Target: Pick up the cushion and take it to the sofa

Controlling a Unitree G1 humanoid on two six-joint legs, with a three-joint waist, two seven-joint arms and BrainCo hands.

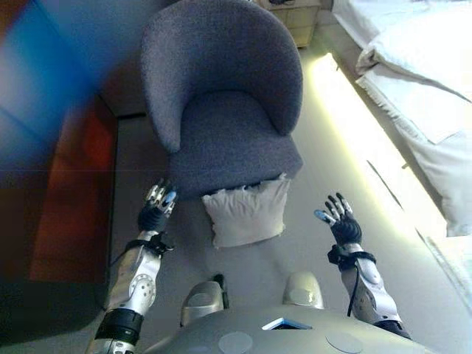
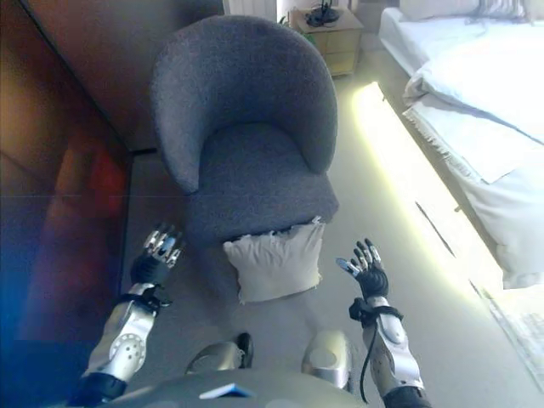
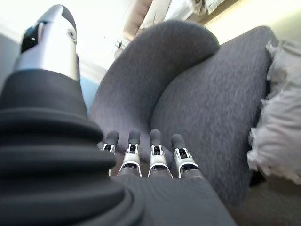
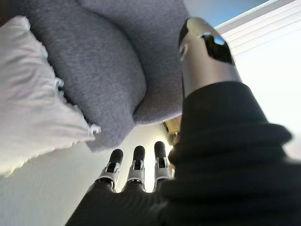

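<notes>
Leaning on the grey armchair point(image 1: 221, 110), the cushion point(image 1: 247, 214) sits between released left hand point(image 1: 155, 210) and right hand point(image 1: 341, 221).

One grey armchair point(image 2: 242, 127) fills the upper middle of the frame. One white cushion point(image 2: 274, 262) leans at its foot, centre. One bed point(image 2: 476, 93) runs down the right edge, and one wooden nightstand point(image 2: 327, 34) sits at the top.

Daylit room, bright glare strip on the floor right of the armchair point(image 1: 221, 96), bedding point(image 1: 420, 66) beyond it washed out, blurred blue-red smear left of the armchair, wrist views overexposed behind it
</notes>
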